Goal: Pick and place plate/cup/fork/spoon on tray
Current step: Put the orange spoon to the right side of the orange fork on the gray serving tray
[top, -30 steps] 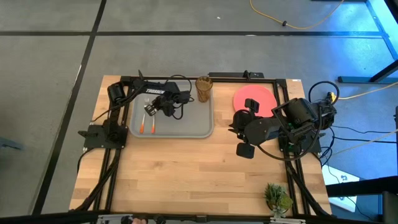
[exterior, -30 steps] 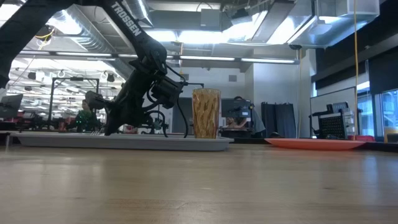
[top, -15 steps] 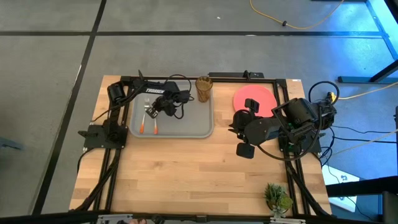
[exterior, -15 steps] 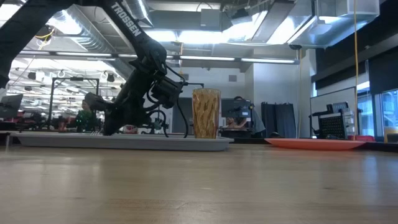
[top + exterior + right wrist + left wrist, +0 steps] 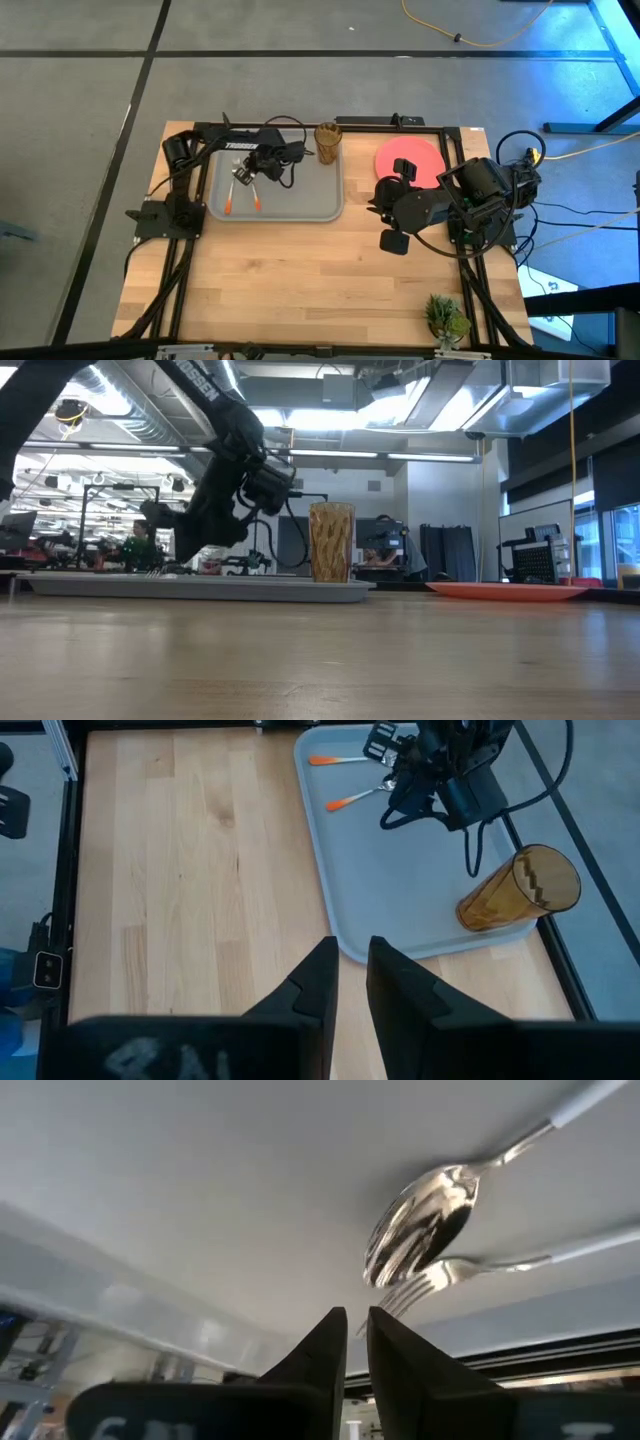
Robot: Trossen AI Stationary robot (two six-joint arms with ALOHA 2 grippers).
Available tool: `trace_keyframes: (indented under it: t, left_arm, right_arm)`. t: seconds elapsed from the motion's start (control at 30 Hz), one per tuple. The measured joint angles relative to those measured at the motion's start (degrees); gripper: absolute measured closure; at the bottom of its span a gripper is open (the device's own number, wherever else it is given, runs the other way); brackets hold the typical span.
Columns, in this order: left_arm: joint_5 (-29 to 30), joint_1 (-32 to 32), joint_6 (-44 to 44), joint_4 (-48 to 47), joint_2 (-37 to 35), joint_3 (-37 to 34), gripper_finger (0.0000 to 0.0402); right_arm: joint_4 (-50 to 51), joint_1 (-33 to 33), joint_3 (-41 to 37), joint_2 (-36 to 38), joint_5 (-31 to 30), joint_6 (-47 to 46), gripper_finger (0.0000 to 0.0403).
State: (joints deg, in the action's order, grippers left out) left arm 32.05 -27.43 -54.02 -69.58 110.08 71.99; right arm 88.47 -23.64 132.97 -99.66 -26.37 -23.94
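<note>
The left hand (image 5: 356, 1342) shows as two dark fingers (image 5: 322, 1350) standing close together, only a thin slit of light between them, with nothing caught in that slit. Just ahead of the fingertips lies the pale grey floor of the tray (image 5: 200, 1190). The spoon (image 5: 420, 1220) rests on it a little beyond the hand, its shiny bowl toward the hand and its handle leading away. The fork (image 5: 450, 1270) lies right beside the spoon, its tines nearest the fingertips and partly under the spoon's bowl. The tray's raised rim runs past the fingers.
</note>
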Motion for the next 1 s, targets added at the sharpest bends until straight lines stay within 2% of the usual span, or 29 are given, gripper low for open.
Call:
trace_keyframes:
  t: [0.1, 0.17, 0.33, 0.43, 0.73, 1.0]
  left_arm:
    - [-0.6, 0.8, 1.2, 0.0, -1.8, 0.0, 0.0365]
    - [-3.8, 1.6, 3.6, -0.3, -2.5, 0.0, 0.0367]
    - [-19.8, 5.4, 15.4, -0.4, -3.0, 0.0, 0.0380]
    - [-26.0, 7.3, 19.9, 2.5, -3.0, 0.0, 0.0396]
    - [-27.3, 9.0, 31.1, 5.7, -2.4, -0.6, 0.0401]
    - [-30.1, 8.8, 33.0, 6.5, -2.4, -5.0, 0.0401]
  right_arm:
    - [0.0, 0.0, 0.0, 0.0, 0.0, 0.0, 0.0344]
    - [0.0, 0.0, 0.0, 0.0, 0.0, 0.0, 0.0344]
    - [-0.1, 0.0, 0.0, 0.0, -0.1, 0.0, 0.0344]
    - [-0.5, 0.0, 0.0, 0.0, -0.1, 0.0, 0.0344]
    - [-0.4, 0.0, 0.0, 0.0, -0.1, -1.2, 0.0344]
    - [-0.4, 0.0, 0.0, 0.0, -0.1, -1.5, 0.0344]
